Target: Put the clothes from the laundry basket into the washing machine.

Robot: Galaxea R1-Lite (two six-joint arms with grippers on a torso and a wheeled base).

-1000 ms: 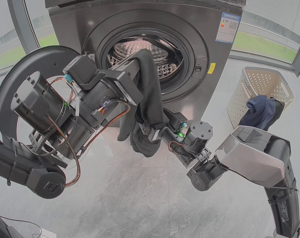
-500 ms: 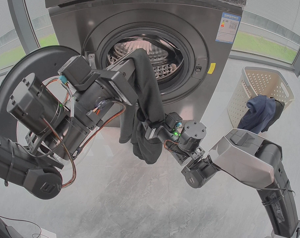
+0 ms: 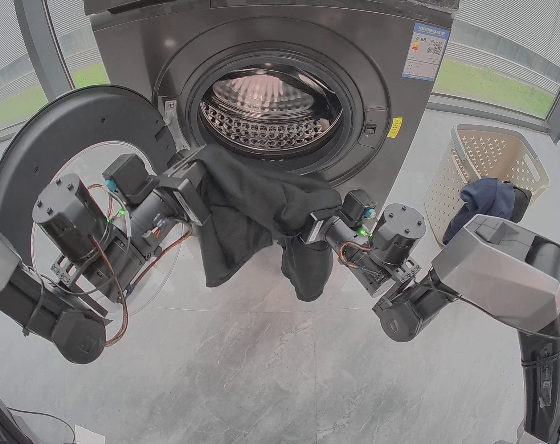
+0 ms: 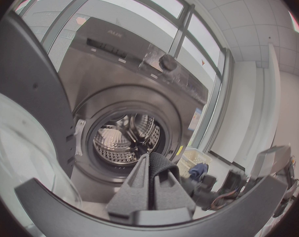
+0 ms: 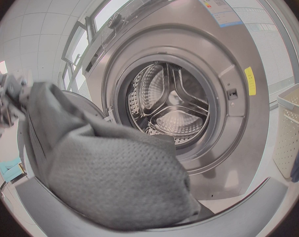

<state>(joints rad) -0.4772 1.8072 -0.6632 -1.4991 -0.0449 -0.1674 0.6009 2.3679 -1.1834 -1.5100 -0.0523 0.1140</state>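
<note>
The left end effector (image 3: 196, 177) has dropped from the drum mouth to 8 o'clock of the washing machine (image 3: 378, 50) opening, its fingers pinched narrow on the black garment (image 3: 255, 201). The right end effector (image 3: 317, 224) has risen to 5 o'clock of the opening and clamps the other end. The garment, hanging upright before, now stretches level between them. A blue garment (image 3: 486, 201) drapes from the laundry basket (image 3: 477, 149) at 3 o'clock.

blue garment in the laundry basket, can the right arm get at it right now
Probably not yet: the right gripper is shut on the black garment, stretched across to the left gripper. Otherwise the floor toward the blue garment looks free.
</note>
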